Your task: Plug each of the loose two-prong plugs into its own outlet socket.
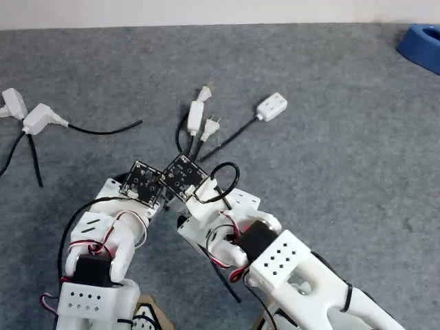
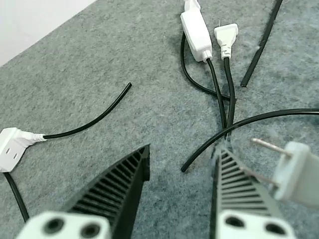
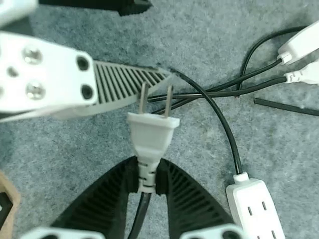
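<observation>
Right tool [image 3: 148, 175] pinches one white two-prong plug [image 3: 149, 132] by its ribbed neck, prongs toward the left tool [image 2: 182, 152], which stands part open and empty over the grey felt counter [image 1: 330, 151]. Ahead, a second small white plug [image 1: 210, 127] lies beside a longer white cord block [image 1: 196, 115]. One white outlet socket [image 3: 254, 209] sits just beside the right tool, another white socket [image 1: 272, 106] farther out.

**Plugs ahead, sockets either side**

The right gripper [image 3: 148, 167] has a two-prong plug [image 3: 149, 132] between its fingers [image 3: 189, 199], just beside the left gripper [image 2: 182, 154]. Beyond them on the table [image 1: 357, 172] lies a loose plug [image 1: 211, 127]. There's an outlet socket [image 1: 271, 106] to its right, and a second socket [image 1: 41, 118] far left.
</observation>
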### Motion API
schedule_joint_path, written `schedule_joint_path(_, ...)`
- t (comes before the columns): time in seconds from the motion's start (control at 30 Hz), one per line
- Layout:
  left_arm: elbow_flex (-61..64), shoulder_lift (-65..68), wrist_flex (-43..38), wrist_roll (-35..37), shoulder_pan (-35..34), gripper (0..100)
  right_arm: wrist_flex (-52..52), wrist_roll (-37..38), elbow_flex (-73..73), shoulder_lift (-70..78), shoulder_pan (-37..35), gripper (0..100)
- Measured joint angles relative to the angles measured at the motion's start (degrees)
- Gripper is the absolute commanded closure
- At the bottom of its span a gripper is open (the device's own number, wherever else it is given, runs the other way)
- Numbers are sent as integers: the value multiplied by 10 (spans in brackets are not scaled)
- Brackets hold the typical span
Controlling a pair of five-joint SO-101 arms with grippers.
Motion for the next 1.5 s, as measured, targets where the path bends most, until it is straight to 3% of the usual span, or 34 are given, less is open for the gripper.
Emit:
schedule_joint_path(0.63,-71,-5,36,49,-10,780,-2,-19,1,11,51,992)
schedule_joint_path(0.9,-71,-5,36,97,-1,628,-2,-35,1,11,51,992)
schedule_joint_path(1.17,-71,-5,49,125,25,631,-2,-63,1,11,51,992)
schedule_joint_path(1.5,-8,-6,-43,114,13,632,9,-63,1,11,18,992)
